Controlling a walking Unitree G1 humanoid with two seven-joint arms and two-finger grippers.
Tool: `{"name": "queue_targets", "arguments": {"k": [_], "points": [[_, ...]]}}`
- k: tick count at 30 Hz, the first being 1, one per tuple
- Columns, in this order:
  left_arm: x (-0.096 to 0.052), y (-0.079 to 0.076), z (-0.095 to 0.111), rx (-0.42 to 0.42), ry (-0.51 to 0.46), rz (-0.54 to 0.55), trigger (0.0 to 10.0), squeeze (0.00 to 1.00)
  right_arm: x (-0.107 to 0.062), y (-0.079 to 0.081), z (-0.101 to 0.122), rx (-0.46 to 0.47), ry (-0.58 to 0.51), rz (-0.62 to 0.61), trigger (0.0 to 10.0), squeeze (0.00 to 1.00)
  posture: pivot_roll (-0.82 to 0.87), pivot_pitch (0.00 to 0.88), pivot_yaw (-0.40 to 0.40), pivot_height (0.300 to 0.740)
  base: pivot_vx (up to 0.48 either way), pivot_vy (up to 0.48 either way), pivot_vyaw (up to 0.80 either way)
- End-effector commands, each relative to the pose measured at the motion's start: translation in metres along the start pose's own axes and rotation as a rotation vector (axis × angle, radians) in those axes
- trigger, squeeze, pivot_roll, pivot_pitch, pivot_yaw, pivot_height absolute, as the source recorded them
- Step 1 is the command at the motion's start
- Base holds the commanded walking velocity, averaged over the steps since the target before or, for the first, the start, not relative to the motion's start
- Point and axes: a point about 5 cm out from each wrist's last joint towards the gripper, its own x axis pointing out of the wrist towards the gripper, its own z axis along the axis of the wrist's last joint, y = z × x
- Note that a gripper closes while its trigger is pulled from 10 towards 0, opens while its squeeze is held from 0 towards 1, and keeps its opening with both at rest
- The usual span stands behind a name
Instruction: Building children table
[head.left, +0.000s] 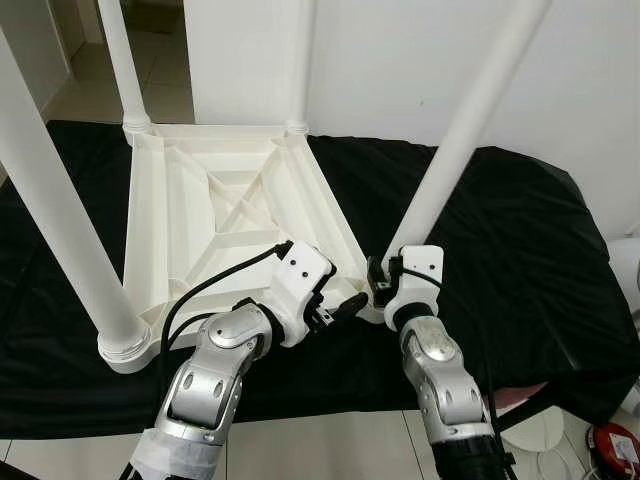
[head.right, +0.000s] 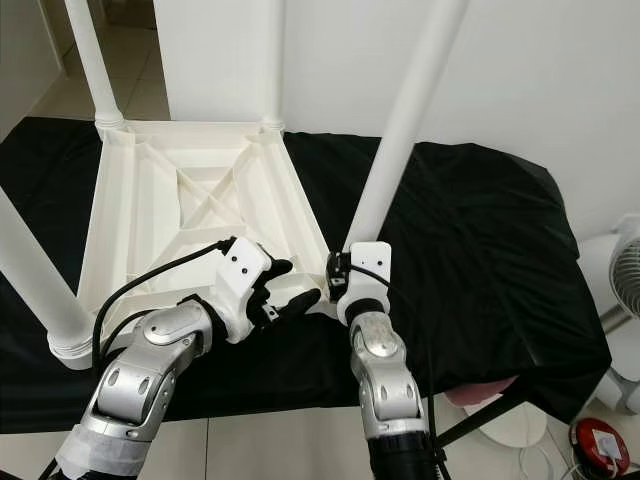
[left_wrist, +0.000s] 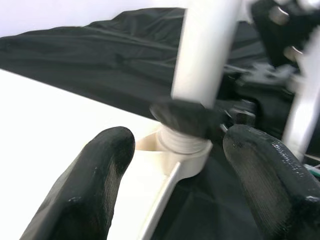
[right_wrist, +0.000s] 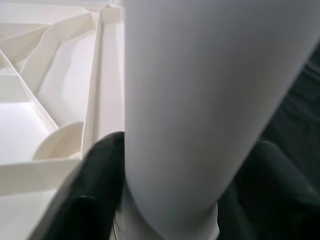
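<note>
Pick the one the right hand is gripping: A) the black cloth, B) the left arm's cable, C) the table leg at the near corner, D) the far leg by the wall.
C: the right hand has its fingers either side of the near-corner table leg, just above its socket.

black cloth-covered surface (head.left: 520, 260), upturned white table (head.left: 215, 215) on it

Tabletop (head.left: 200, 220) & leg (head.left: 455, 150): smooth white plastic, slight sheen. Cloth (head.left: 500, 260): black fabric, matt, creased. Arms (head.left: 215, 375): brushed silver metal. Tool fingers (left_wrist: 85, 195): black, semi-gloss.
</note>
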Motion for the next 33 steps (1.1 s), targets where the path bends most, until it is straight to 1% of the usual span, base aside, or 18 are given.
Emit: {"name": "queue_targets", "arguments": {"k": [1,4,6,11,13,14,15,16,17,18,19,20,21,22,24,25,30,33], "points": [[0.003,-0.002,0.0,0.004,-0.002,-0.009,10.0,0.0,-0.002,-0.002,-0.001,0.011,0.012,-0.024,10.0,1.0,-0.01,0.0,-0.128,0.74,0.0,0.0,0.0],[0.003,-0.002,0.0,0.006,0.0,-0.009,10.0,0.0,-0.002,-0.004,0.002,0.002,-0.007,-0.027,10.0,1.0,-0.01,0.0,-0.128,0.74,0.0,0.0,0.0],[0.005,-0.003,0.001,0.009,-0.004,-0.007,10.0,0.0,-0.002,-0.011,0.009,0.022,-0.05,-0.024,10.0,1.0,-0.01,0.0,-0.13,0.74,0.0,0.0,0.0],[0.007,-0.003,0.004,0.007,-0.014,-0.006,10.0,0.0,-0.002,-0.019,0.012,0.022,-0.065,-0.012,10.0,1.0,-0.01,0.0,-0.128,0.74,0.0,0.0,0.0],[0.008,-0.006,0.005,0.004,-0.021,-0.007,10.0,0.0,0.0,-0.023,0.012,-0.015,-0.062,0.155,10.0,0.98,-0.01,0.0,-0.122,0.74,0.0,0.0,0.0],[0.008,-0.006,0.005,0.004,-0.021,-0.007,10.0,0.0,0.0,-0.023,0.012,-0.015,-0.062,0.155,10.0,0.98,-0.01,0.0,-0.122,0.74,0.0,0.0,0.0],[0.009,-0.006,0.005,0.003,-0.022,-0.007,10.0,0.0,0.001,-0.025,0.012,-0.042,-0.063,0.236,10.0,0.0,-0.01,0.0,-0.122,0.74,0.0,0.0,0.0],[0.009,-0.006,0.005,0.003,-0.022,-0.007,10.0,0.0,0.001,-0.025,0.012,-0.042,-0.063,0.236,10.0,0.0,-0.01,0.0,-0.122,0.74,0.0,0.0,0.0],[0.01,-0.007,0.006,0.004,-0.023,-0.009,10.0,0.0,0.0,-0.027,0.012,-0.073,-0.061,0.316,10.0,0.0,-0.01,0.0,-0.119,0.74,0.0,0.0,0.0],[0.01,-0.007,0.006,0.004,-0.023,-0.009,10.0,0.0,0.0,-0.027,0.012,-0.073,-0.061,0.316,10.0,0.0,-0.01,0.0,-0.119,0.74,0.0,0.0,0.0],[0.01,-0.007,0.007,0.006,-0.026,-0.012,10.0,0.0,0.0,-0.03,0.011,-0.09,-0.047,0.394,10.0,0.0,-0.01,0.0,-0.115,0.74,0.0,0.0,0.0],[0.01,-0.007,0.007,0.006,-0.026,-0.012,10.0,0.0,0.0,-0.03,0.011,-0.09,-0.047,0.394,10.0,0.0,-0.01,0.0,-0.115,0.74,0.0,0.0,0.0],[0.011,-0.007,0.008,0.006,-0.029,-0.017,10.0,0.0,0.001,-0.032,0.012,-0.111,-0.037,0.474,10.0,0.0,-0.01,0.0,-0.109,0.74,0.0,0.0,0.0],[0.011,-0.007,0.008,0.006,-0.029,-0.017,10.0,0.0,0.001,-0.032,0.012,-0.111,-0.037,0.474,10.0,0.0,-0.01,0.0,-0.109,0.74,0.0,0.0,0.0],[0.012,-0.008,0.01,0.008,-0.033,-0.027,10.0,0.0,0.005,-0.037,0.013,-0.158,-0.028,0.593,10.0,0.0,-0.01,0.0,-0.103,0.74,0.0,0.0,0.0],[0.012,-0.008,0.01,0.008,-0.033,-0.027,10.0,0.0,0.005,-0.037,0.013,-0.158,-0.028,0.593,10.0,0.0,-0.01,0.0,-0.103,0.74,0.0,0.0,0.0],[0.013,-0.006,0.013,0.012,-0.04,-0.031,10.0,0.0,0.018,-0.039,0.014,-0.218,-0.016,0.72,10.0,0.0,-0.01,0.0,-0.103,0.74,0.0,0.0,0.0],[0.014,-0.006,0.014,0.013,-0.041,-0.031,10.0,0.0,0.021,-0.039,0.013,-0.226,-0.007,0.738,10.0,0.0,-0.01,0.0,-0.102,0.74,0.0,0.0,0.0]]}}
